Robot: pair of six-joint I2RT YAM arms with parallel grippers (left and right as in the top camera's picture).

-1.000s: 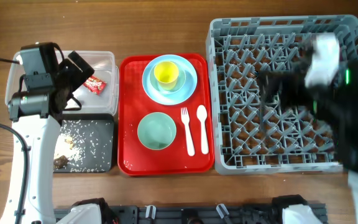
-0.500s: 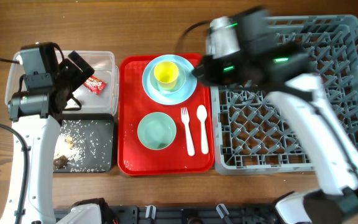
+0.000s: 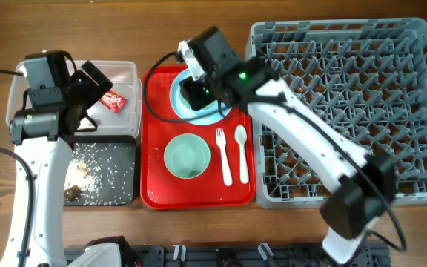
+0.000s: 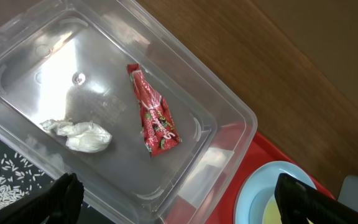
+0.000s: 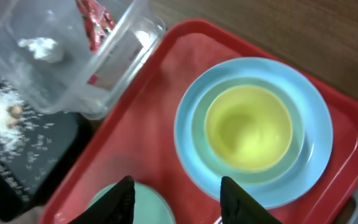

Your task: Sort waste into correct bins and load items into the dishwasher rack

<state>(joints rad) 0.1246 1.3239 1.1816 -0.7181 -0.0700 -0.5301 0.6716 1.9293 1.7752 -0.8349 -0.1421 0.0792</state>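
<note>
Upper left, the clear tub (image 4: 229, 118) holds the red wrapper (image 4: 156, 118) and tissue (image 4: 79, 135); the black tray (image 3: 124, 194) below holds rice scraps (image 3: 95, 159); the left gripper (image 4: 182, 196) hangs over the tub wide open, holding nothing. In the centre, the right gripper (image 5: 179, 196), part open and bare, hovers by the yellow cup (image 5: 248, 127) on the blue plate (image 5: 316, 124), on the red tray (image 3: 154, 133).

Clear glossy plastic tub (image 4: 55, 56), shiny red tray (image 3: 154, 148) (smooth plastic), matt grained wood table (image 3: 124, 30), crinkled wrapper (image 4: 157, 118).
</note>
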